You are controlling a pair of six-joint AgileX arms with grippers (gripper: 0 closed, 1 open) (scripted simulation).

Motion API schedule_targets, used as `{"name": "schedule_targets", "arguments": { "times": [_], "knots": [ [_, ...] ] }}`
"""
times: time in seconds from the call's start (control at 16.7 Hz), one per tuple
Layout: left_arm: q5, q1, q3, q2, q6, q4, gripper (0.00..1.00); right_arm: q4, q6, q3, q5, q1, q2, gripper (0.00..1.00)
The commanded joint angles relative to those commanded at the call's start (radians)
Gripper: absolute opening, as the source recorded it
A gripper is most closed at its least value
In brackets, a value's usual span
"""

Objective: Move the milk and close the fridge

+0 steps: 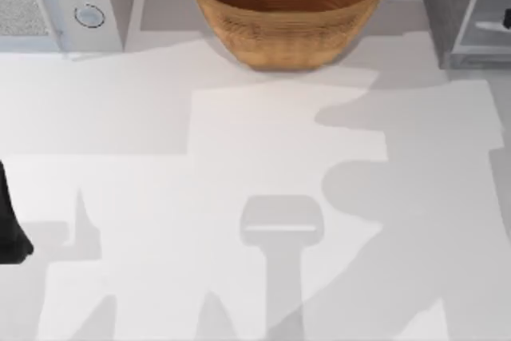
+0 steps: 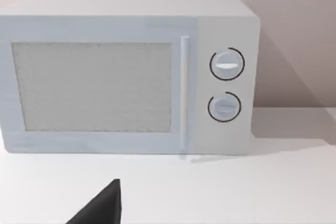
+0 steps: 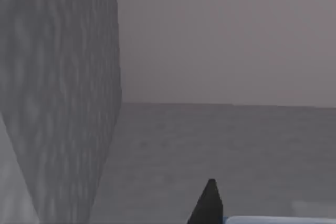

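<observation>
Left arm (image 1: 12, 229) sitting at surface's (image 1: 239, 157) left edge, gripper state: cannot tell. Left wrist camera facing white microwave (image 2: 126, 72), two round knobs, back left corner. Wicker basket (image 1: 287, 9) standing back centre, between microwave and fridge (image 1: 459, 13). Fridge at back right. Right gripper fingertip (image 3: 207, 205) showing inside grey fridge interior, pale blue edge just beside it; open or closed: cannot tell.

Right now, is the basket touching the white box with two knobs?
Apart. The top view shows the basket at the back middle and the white box at the back left, with a strip of bare table plainly between them.
</observation>
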Motion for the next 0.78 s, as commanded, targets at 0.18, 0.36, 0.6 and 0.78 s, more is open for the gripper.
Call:
{"name": "schedule_targets", "arguments": {
  "times": [0.18, 0.36, 0.6, 0.78],
  "knots": [
    [0.0, 0.0, 0.0, 0.0, 0.0, 0.0, 1.0, -0.061, -0.001, 0.2, -0.039, -0.041, 0.123, 0.0],
    [0.0, 0.0, 0.0, 0.0, 0.0, 0.0, 1.0, -0.132, -0.005, 0.311, -0.079, -0.085, 0.23, 0.0],
    [0.0, 0.0, 0.0, 0.0, 0.0, 0.0, 1.0, -0.154, -0.006, 0.337, -0.093, -0.1, 0.258, 0.0],
    [0.0, 0.0, 0.0, 0.0, 0.0, 0.0, 1.0, -0.152, -0.005, 0.334, -0.092, -0.097, 0.255, 0.0]
  ]
}}
